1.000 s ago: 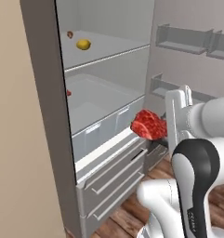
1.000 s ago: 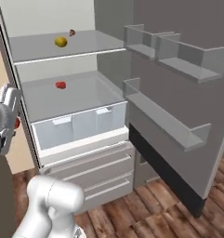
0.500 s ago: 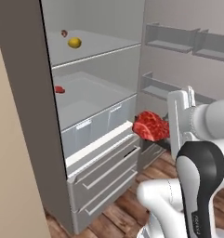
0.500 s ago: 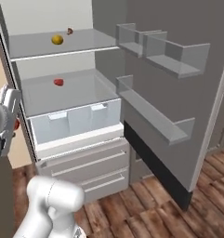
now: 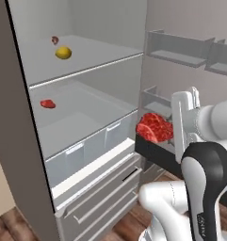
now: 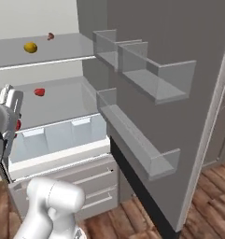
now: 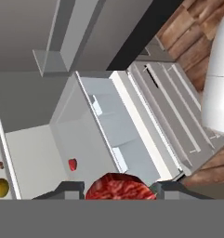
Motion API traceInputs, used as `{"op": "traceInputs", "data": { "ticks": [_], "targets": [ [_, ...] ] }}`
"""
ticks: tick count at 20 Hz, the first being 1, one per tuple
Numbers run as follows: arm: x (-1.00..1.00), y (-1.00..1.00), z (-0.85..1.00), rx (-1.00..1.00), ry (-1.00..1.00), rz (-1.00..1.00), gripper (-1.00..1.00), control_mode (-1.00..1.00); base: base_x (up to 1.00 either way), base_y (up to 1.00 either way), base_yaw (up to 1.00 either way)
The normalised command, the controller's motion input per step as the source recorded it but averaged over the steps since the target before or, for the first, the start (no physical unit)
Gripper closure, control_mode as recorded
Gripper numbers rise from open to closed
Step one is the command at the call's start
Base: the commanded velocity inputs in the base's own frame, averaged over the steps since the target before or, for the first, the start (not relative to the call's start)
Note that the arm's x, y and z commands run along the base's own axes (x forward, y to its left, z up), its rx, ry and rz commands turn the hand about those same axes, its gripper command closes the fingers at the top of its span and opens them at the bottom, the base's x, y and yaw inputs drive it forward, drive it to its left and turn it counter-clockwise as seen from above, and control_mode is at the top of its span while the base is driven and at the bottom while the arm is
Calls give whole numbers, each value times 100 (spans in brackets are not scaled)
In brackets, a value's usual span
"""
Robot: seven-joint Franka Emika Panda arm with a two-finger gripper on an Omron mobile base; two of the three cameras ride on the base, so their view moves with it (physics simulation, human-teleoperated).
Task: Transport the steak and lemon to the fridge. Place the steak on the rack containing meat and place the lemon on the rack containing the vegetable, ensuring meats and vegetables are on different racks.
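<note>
Two items of the task stand at different stages: the lemon (image 5: 63,52) already lies on the upper shelf (image 5: 105,63) in the upper left of the left base view, just beside the tiny brownish-red vegetable (image 5: 54,40), while the steak (image 5: 154,127) hangs right of centre, pinched in the gripper (image 7: 115,187) outside the fridge (image 5: 18,141). In the hand view the two dark tips sit tight against either side of the red slab at the bottom edge, so the jaws are wide apart and holding it.

The meat (image 5: 47,103), a small red lump, rests on the middle shelf (image 5: 77,129) at left centre of the left base view, well apart from the steak. That shelf is the target, judging from the task.

To do this step well, the hand should travel leftward in that view and enter between the upper shelf's pale front edge and the clear bins (image 5: 93,146) below, keeping the slab level. Lowering it near the lump, not on it, and well inside the shelf front before letting go would guard against it sliding off.
</note>
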Motion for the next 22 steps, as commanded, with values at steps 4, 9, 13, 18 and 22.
{"op": "traceInputs", "data": {
  "ticks": [4,9,13,18,22],
  "targets": [
    [0,0,0,0,0,0,100,100,100,31,1],
    [0,0,0,0,0,0,100,100,100,8,4],
    [0,0,0,0,0,0,100,100,90,17,19],
    [0,0,0,0,0,0,100,100,47,24,25],
    [0,0,0,0,0,0,100,100,28,11,16]
  ]
}}
